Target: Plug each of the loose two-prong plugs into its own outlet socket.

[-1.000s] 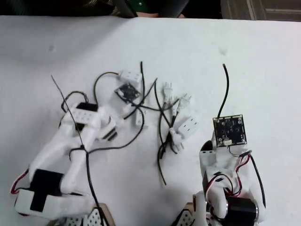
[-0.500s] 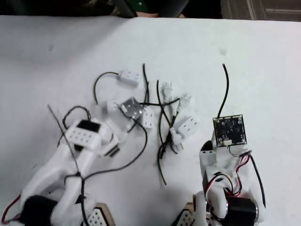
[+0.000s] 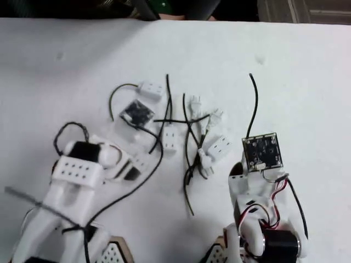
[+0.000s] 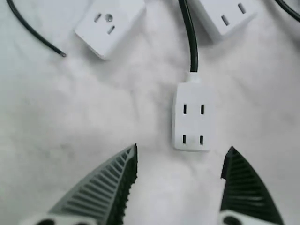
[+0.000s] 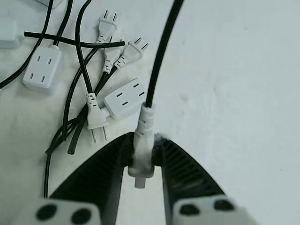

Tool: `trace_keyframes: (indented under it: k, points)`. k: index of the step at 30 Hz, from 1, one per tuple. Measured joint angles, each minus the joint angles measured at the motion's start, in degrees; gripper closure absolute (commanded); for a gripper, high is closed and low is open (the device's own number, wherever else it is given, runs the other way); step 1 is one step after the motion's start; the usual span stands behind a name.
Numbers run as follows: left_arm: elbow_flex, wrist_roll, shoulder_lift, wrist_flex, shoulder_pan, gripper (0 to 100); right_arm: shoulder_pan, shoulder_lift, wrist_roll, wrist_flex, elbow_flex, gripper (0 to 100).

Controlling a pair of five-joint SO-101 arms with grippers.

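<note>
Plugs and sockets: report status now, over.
Left gripper open, white socket just ahead. Right gripper shut on one plug, not plugged in. Other plugs loose among crossed cords.

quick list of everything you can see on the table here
table: one, white, under everything
outlet sockets: at least four, white, mid-table
loose plugs: four, white, among the sockets
cords: several, black, tangled mid-table
held plug: one, white with black cord, in the right gripper
left gripper: one, dark, open, pointed at a socket
right gripper: one, black, shut on the held plug
</note>
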Motion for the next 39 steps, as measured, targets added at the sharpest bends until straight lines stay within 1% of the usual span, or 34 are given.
trace_keyframes:
  k: [4, 7, 9, 12, 17, 22, 25, 30, 34, 39]
  points:
    - [-0.35, 0.00, -4.48, 2.37, -0.62, 71, -2.90, -0.09, 0.00, -0.09, -2.73, 98.1]
    - [2.46, 0.00, -6.24, 2.11, 1.05, 71, -5.19, -0.09, -0.79, -0.09, -2.90, 98.1]
    - [5.45, -0.26, -6.24, 0.79, 1.76, 71, -7.03, -0.09, -2.37, -0.09, -2.90, 98.1]
    - [8.70, -2.81, -5.10, -3.16, 1.76, 71, -8.97, -0.09, -3.60, -0.09, -2.90, 98.1]
    - [8.35, -3.87, 4.40, -8.79, 1.76, 72, -11.08, -0.09, -3.87, -0.09, -2.90, 98.1]
    - [-0.88, -3.87, 18.55, -8.97, 1.23, 82, -11.08, -0.09, -3.96, -0.09, -2.90, 98.1]
    - [-6.33, -3.87, 25.93, -8.79, 1.41, 85, -11.08, -0.09, -3.96, -0.09, -2.90, 98.1]
    - [-12.31, -3.87, 31.91, -8.79, 1.41, 82, -11.16, -0.09, -3.96, -0.09, -2.90, 98.1]
    - [-14.42, -3.87, 32.44, -8.70, 1.32, 76, -11.16, -0.09, -3.96, -0.09, -2.90, 98.1]
    - [-16.18, -3.87, 30.07, -2.81, 1.32, 71, -11.16, -0.09, -3.96, -0.09, -2.90, 98.1]
